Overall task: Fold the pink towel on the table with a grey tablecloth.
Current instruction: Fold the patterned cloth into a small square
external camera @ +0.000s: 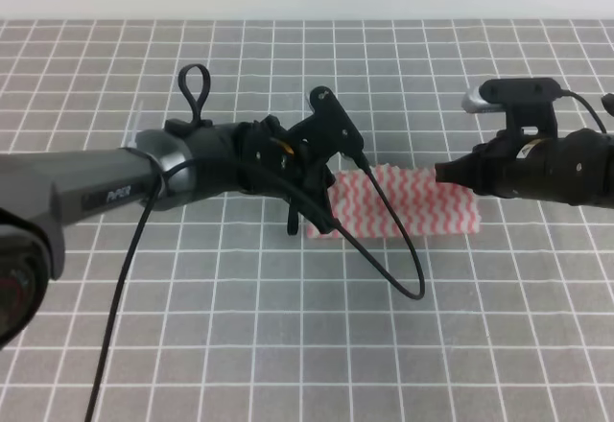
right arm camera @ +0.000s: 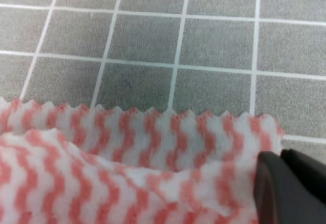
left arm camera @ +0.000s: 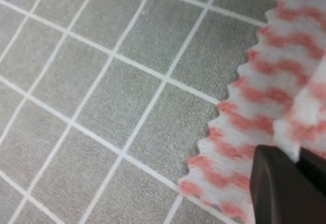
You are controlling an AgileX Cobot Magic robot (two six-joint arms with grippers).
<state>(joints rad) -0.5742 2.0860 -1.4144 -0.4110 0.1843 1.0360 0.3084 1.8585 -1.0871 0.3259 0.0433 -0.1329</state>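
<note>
I am working a fold with both arms at once, so I am judging that the main thing is to keep the two grippers moving level and at the same pace, so the raised layer is laying down square on the lower one and the zigzag edges are lining up rather than skewing. The towel (external camera: 408, 201) is lying near the middle of the table (external camera: 192, 345), a little right of centre, already looking doubled, with an upper layer puckering over a lower one in both wrist views. The left gripper (external camera: 312, 213) is sitting at the towel's left end, its fingers (left arm camera: 277, 188) over the near corner there; a flap of cloth is running in beside them, so I am taking it as pinching the towel, though the contact itself is cut off at the frame edge. The right gripper (external camera: 443, 173) is pointing in at the towel's right end, its fingers (right arm camera: 285, 188) down at the right corner of the cloth; whether it is clamping cloth or merely resting against it I cannot tell. I would also be watching the left arm's cable (external camera: 389, 240), which is looping across the towel.
</note>
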